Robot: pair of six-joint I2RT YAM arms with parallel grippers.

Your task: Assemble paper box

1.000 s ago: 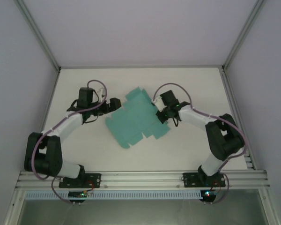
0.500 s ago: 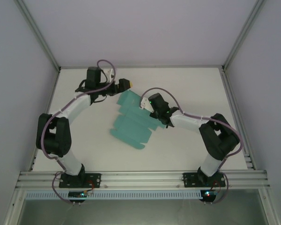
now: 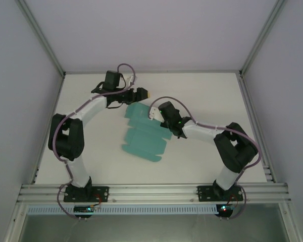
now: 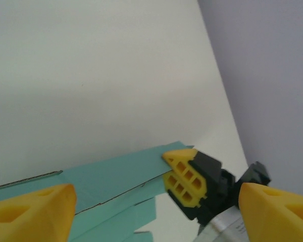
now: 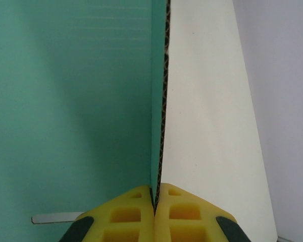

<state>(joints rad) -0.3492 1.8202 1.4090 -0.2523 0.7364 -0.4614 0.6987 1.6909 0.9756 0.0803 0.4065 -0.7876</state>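
The paper box is a flat teal die-cut sheet point(image 3: 141, 138) in the middle of the white table, with its far-right part raised. My right gripper point(image 3: 160, 110) is shut on that raised edge. In the right wrist view its yellow fingertips point(image 5: 155, 201) pinch the card point(image 5: 70, 101) edge-on. My left gripper point(image 3: 145, 95) hovers just beyond the sheet's far edge. Its fingers point(image 4: 33, 212) stand wide apart with nothing between them. In the left wrist view the teal sheet point(image 4: 101, 181) runs across below, and the right gripper's fingers point(image 4: 184, 176) are clamped on its corner.
Pale walls and metal frame posts point(image 3: 43, 40) enclose the white table point(image 3: 207, 91). Both arm bases sit on the aluminium rail point(image 3: 151, 192) at the near edge. The right arm's elbow point(image 3: 237, 146) stands at the right side.
The left arm swung away from me and to the right, to the sheet's far edge. The right gripper moved left, holding the card, and the sheet now looks narrower and partly lifted.
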